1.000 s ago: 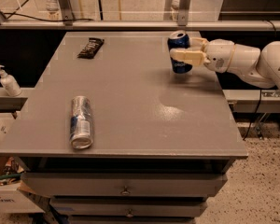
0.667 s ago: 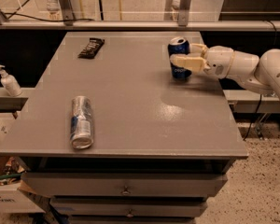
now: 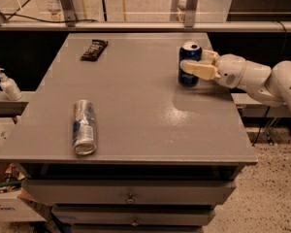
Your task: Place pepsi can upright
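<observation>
The table [image 3: 136,106] looks matt and smooth, with a faint sheen near the pepsi can [image 3: 186,79] (glossy blue metal, silver top). The claw [image 3: 190,60], at that can, looks smooth cream plastic; the lying can [image 3: 84,126] shines metallic.

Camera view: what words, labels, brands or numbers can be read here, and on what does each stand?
No text can be read.
pepsi can, upright in the tool at the far right of the table: markings not legible.
silver-and-blue can, lying front left: print blurred.
dark wrapper, far left: lettering too small.
pump bottle, beside the table: label unreadable.
</observation>
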Controlling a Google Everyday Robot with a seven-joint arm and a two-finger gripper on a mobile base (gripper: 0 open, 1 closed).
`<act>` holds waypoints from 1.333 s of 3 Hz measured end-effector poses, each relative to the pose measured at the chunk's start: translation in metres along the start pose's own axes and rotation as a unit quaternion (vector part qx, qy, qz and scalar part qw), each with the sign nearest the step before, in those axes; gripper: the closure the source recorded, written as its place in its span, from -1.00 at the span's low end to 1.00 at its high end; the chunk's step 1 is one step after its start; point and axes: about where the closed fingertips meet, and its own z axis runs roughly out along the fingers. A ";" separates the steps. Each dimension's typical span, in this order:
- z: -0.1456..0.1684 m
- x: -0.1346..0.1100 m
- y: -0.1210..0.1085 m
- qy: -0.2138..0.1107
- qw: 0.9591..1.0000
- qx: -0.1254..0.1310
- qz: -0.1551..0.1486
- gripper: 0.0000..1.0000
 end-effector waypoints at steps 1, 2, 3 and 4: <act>-0.007 0.000 0.001 -0.013 1.000 0.008 -0.005 -0.27; -0.012 -0.002 0.002 -0.026 1.000 0.013 -0.010 -0.74; -0.016 -0.006 0.002 -0.036 0.999 0.017 -0.018 -1.00; -0.024 -0.026 0.003 -0.024 0.998 0.018 -0.050 -1.00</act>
